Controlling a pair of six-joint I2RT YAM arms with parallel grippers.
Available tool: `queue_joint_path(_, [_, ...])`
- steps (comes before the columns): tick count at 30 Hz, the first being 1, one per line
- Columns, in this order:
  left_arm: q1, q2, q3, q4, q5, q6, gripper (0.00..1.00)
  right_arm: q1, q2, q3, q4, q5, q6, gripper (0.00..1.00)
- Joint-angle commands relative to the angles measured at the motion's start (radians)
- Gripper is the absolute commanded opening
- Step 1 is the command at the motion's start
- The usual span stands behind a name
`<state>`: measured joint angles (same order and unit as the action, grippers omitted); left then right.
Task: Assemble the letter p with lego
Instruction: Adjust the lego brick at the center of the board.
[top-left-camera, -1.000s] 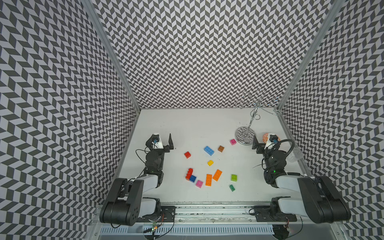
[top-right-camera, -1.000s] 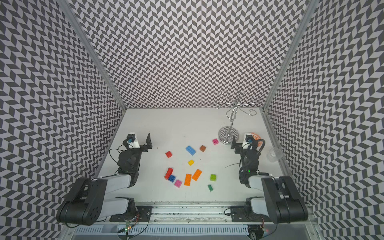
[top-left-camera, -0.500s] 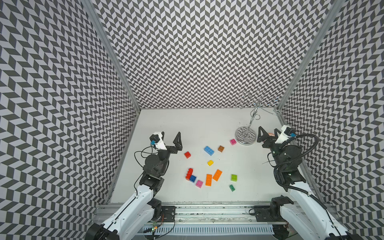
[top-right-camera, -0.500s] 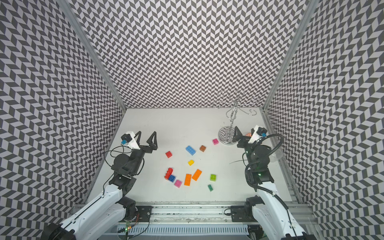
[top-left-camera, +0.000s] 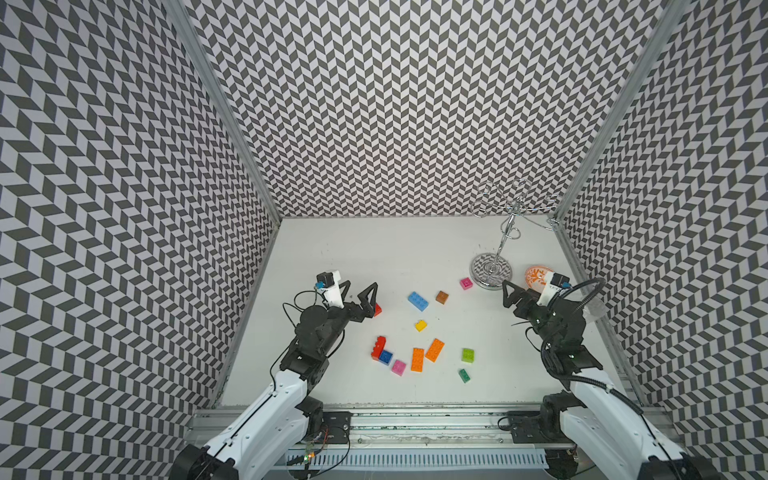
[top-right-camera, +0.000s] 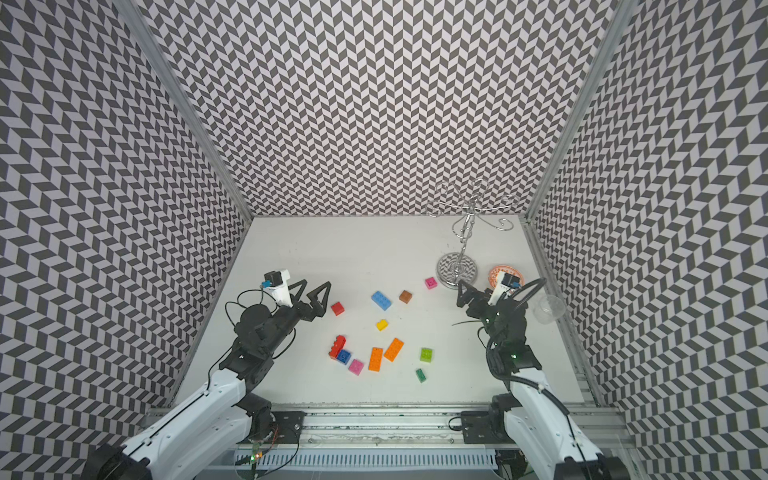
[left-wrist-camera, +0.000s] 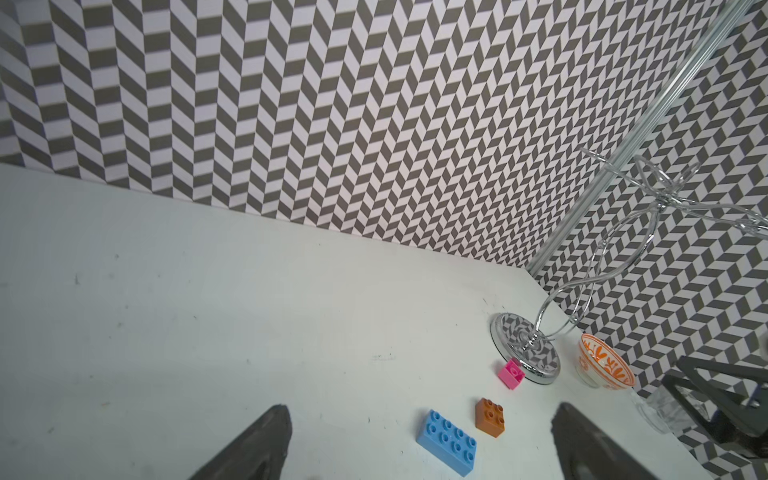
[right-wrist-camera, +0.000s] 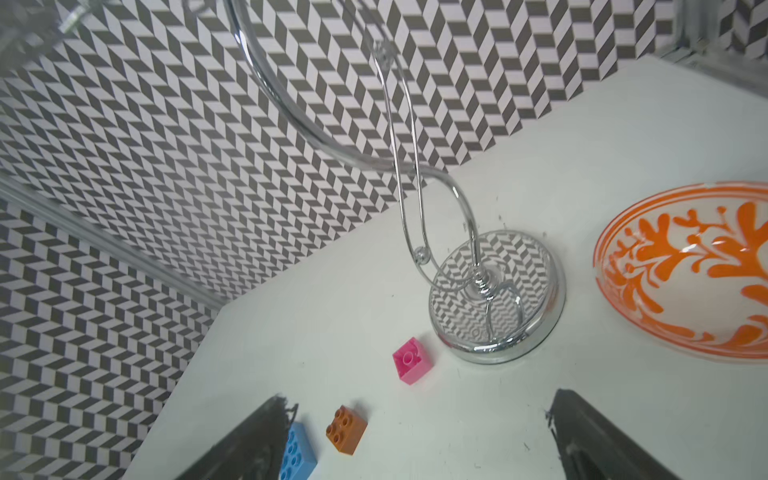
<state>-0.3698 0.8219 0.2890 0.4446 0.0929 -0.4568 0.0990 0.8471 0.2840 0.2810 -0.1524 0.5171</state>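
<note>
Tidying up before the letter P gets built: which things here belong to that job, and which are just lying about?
For the job: the scattered lego bricks, all colours.
Lying about: the wire stand, the orange-patterned bowl, the clear cup.

Top views overlook table (top-left-camera: 374, 249); wrist views graze it.

Left arm (top-left-camera: 282, 399): extended forward, wrist elevated. Left gripper (top-left-camera: 361, 285): jaws wide apart, empty. Right arm (top-left-camera: 594, 399): extended forward. Right gripper (right-wrist-camera: 419, 401): jaws wide apart, empty.
</note>
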Motion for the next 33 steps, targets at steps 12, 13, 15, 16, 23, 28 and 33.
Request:
queue_joint_path(12, [0.012,0.243,-0.074,0.313,0.169,-0.187,1.00,0.295,0.291,0.180,-0.088,-0.050,-0.070,0.96])
queue_joint_path(13, [0.009,0.240,-0.074,0.311,0.171,-0.193,1.00,0.323,0.299,0.186,-0.105,-0.047,-0.074,0.96])
queue_joint_path(15, [0.006,0.221,-0.071,0.300,0.178,-0.190,1.00,0.375,0.312,0.198,-0.138,-0.038,-0.084,0.95])
queue_joint_path(16, [0.000,0.205,-0.074,0.293,0.181,-0.187,1.00,0.405,0.318,0.205,-0.160,-0.027,-0.088,0.95])
queue_joint_path(23, [-0.018,0.167,-0.062,0.250,0.186,-0.144,1.00,0.565,0.343,0.220,-0.267,0.074,-0.058,0.93])
queue_joint_path(28, [-0.063,0.212,-0.022,0.214,0.188,-0.106,1.00,0.591,0.328,0.188,-0.276,0.123,-0.006,0.93])
queue_joint_path(33, [-0.155,0.286,0.065,0.102,0.160,-0.059,1.00,0.591,0.328,0.165,-0.265,0.114,0.038,0.94])
